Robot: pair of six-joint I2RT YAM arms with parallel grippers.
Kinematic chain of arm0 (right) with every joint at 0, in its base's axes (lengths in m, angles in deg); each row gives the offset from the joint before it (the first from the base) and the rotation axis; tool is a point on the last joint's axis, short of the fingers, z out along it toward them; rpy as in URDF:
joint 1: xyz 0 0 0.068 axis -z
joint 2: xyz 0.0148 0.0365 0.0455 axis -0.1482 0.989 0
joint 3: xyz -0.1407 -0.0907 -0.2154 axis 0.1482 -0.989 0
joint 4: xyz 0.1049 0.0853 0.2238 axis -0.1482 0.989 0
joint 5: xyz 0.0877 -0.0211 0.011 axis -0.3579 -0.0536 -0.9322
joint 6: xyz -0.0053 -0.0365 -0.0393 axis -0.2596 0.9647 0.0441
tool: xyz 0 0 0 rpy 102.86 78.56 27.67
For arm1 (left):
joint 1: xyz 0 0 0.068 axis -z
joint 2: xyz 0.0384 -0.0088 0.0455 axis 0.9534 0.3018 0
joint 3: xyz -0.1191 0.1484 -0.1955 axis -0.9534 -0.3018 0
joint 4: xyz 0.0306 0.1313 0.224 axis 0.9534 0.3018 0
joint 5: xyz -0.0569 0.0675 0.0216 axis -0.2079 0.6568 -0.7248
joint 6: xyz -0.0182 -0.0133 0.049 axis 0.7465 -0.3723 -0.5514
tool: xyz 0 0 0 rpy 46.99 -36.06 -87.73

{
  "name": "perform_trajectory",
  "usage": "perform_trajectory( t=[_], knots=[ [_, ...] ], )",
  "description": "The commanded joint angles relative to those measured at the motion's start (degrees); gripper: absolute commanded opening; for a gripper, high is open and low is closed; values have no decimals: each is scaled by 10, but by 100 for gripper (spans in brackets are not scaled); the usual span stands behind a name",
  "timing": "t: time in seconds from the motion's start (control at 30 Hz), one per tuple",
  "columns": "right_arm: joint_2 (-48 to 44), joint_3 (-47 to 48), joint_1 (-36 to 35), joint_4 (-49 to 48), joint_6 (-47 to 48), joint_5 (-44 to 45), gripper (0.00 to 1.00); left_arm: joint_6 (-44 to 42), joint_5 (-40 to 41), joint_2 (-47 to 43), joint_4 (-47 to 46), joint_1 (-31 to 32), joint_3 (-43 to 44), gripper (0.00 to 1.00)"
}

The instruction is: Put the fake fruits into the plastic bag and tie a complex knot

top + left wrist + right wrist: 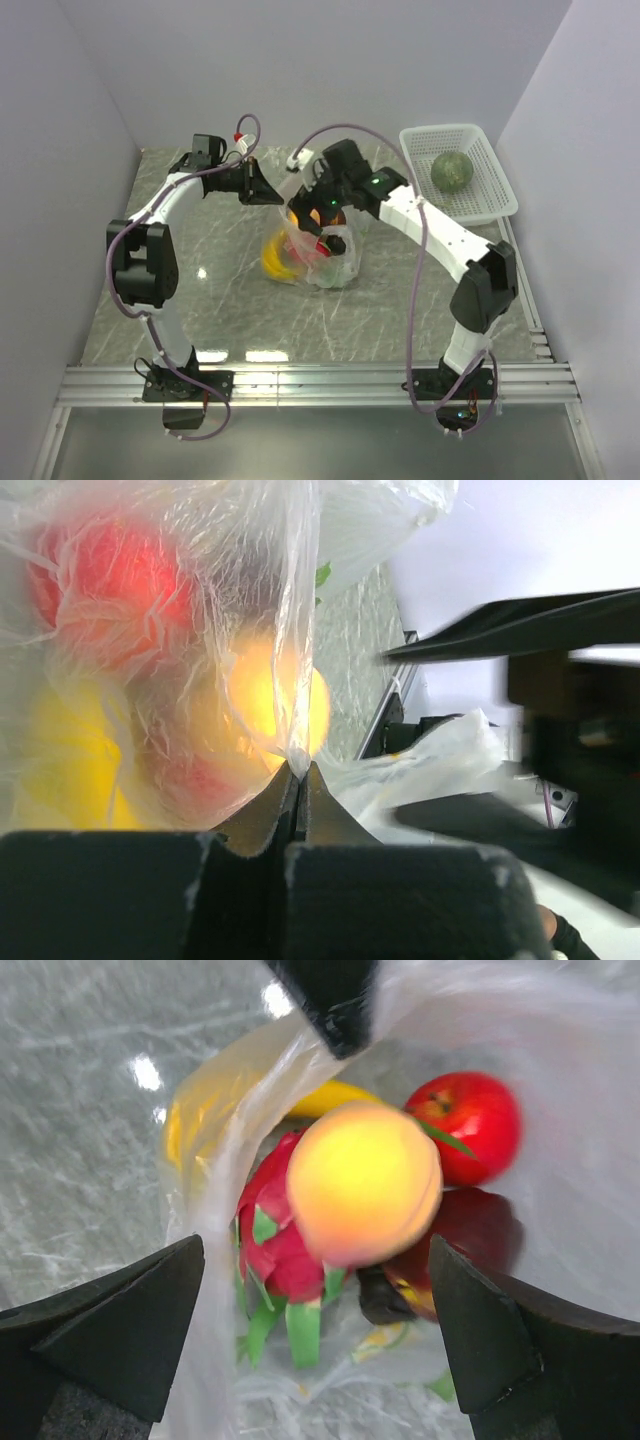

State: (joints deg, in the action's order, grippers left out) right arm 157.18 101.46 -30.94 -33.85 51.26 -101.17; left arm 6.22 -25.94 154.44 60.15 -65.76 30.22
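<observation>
1. The plastic bag (325,262) sits mid-table, mouth upward, its length rising to the left gripper (298,776), which is clamped on its rim.
2. The right gripper (315,1260) hovers above with jaws wide apart (the orange-yellow piece (363,1182) touches neither).
3. The bag is well apart from the table (420,320) edges and from the basket (490,200) holding the melon (452,171).

I'm seeing the plastic bag (580,1160) looking thin, clear and crinkly, its wrinkles catching glossy highlights. The orange-yellow fruit (362,1182) and the red apple (478,1112) are shining like smooth moulded plastic. The tabletop (230,300) is reflecting the lamps off a polished grey marble-look surface. The green melon (452,172) is looking dull and matt inside the white plastic lattice basket (490,205).
</observation>
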Motion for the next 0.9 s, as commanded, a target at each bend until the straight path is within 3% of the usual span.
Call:
perform_trajectory(
  t=[0.0, 0.13, 0.43, 0.73, 0.87],
  knots=[
    [-72, 54, 31, 17, 4, -19, 100, -13, -11, 8, -13, -5, 30, 1],
    [-116, 87, 101, 34, -19, -83, 100, -17, -5, 16, -6, -8, 42, 1],
    [-115, 41, 238, 44, 4, -75, 100, -30, 1, 33, 10, -8, 66, 1],
    [-38, 8, 250, 18, -3, -146, 95, -37, 7, 39, 19, -8, 71, 1],
    [-13, 4, 251, 12, -3, -167, 85, -50, 11, 40, 32, -8, 78, 1]
  ],
)
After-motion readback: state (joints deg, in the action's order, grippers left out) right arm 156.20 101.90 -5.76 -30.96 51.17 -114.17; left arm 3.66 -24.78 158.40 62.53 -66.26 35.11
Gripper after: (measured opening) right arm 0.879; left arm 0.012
